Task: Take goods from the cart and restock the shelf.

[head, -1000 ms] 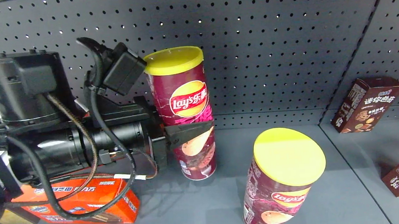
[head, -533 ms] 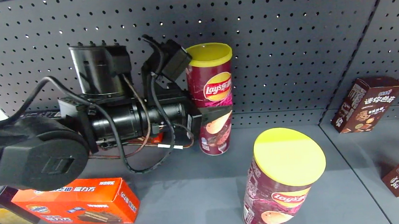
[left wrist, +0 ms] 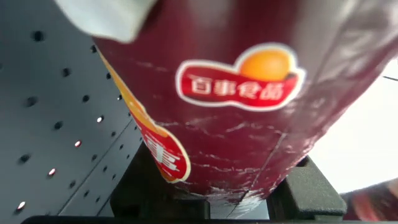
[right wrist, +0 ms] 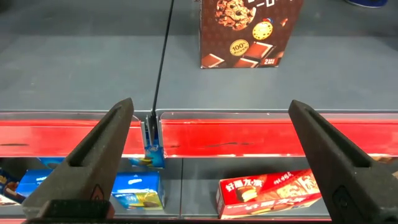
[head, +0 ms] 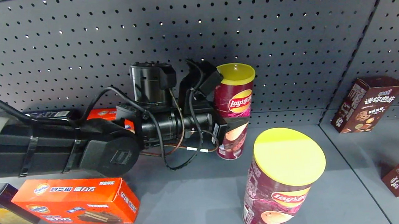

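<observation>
The left gripper (head: 234,123), clamped on the chip can (head: 236,100) behind the front can (head: 283,190), should seat it upright before releasing.

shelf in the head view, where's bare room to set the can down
Bare shelf floor lies between the orange box and the front can, and right of the held can along the pegboard to the brown box. The left rear is crowded by the left arm.

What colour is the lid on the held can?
Yellow lid on the can; head view shows it best.
</observation>
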